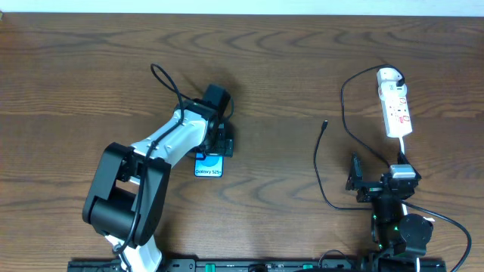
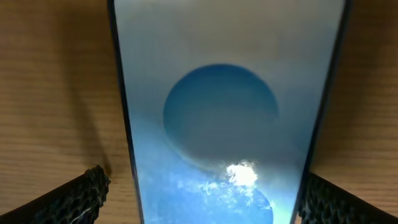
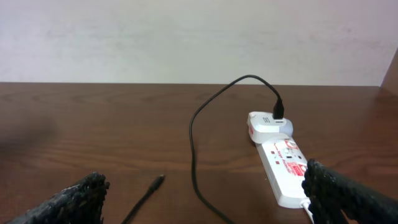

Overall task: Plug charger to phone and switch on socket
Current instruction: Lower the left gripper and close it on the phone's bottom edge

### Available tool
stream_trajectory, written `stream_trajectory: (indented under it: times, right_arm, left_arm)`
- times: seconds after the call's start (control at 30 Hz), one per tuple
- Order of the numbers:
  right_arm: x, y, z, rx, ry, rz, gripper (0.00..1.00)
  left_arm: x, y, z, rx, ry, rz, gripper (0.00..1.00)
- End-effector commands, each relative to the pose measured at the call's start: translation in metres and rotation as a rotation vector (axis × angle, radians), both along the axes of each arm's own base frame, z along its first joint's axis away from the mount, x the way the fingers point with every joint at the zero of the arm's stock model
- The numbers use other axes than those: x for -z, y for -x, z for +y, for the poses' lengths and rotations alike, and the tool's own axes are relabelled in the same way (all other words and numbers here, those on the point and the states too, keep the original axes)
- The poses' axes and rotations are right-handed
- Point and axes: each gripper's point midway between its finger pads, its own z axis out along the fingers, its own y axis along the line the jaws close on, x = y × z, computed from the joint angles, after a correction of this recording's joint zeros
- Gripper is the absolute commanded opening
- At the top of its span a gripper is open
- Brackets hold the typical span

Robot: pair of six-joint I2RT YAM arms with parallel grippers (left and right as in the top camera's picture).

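Observation:
The phone, with a blue screen and "Galaxy S25+" text, lies flat left of centre; my left gripper covers its far part. In the left wrist view the phone fills the frame, and the left gripper is open with one finger at each long side. The charger is a thin black cable running from an adapter in the socket to a loose plug tip. The socket, a white power strip, lies at the far right. My right gripper is open and empty, short of the plug tip and the socket.
The white adapter sits plugged into the strip's far end. The strip's thick white cord runs back toward the right arm's base. A pale wall stands beyond the table's far edge.

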Motion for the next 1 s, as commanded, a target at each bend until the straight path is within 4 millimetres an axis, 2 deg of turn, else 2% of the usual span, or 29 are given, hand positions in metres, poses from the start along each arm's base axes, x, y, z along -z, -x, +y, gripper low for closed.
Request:
stream_trajectory:
  times: [0.0,0.17,0.7,0.97]
  right_arm:
    - [0.0,0.0,0.0,-0.003,0.011,-0.005,0.99]
    - [0.0,0.0,0.0,-0.003,0.011,-0.005,0.99]
    - [0.0,0.0,0.0,-0.003,0.011,-0.005,0.99]
    - [0.0,0.0,0.0,-0.003,0.011,-0.005,0.99]
  left_arm:
    - [0.008,0.008,0.003,-0.013,-0.007,0.027,0.98]
    - [0.009,0.01,-0.002,0.033,0.016,0.033,0.98]
    - [0.009,-0.003,-0.008,0.036,0.041,-0.017,0.98]
    - [0.023,0.001,-0.006,0.036,0.026,0.019,0.98]
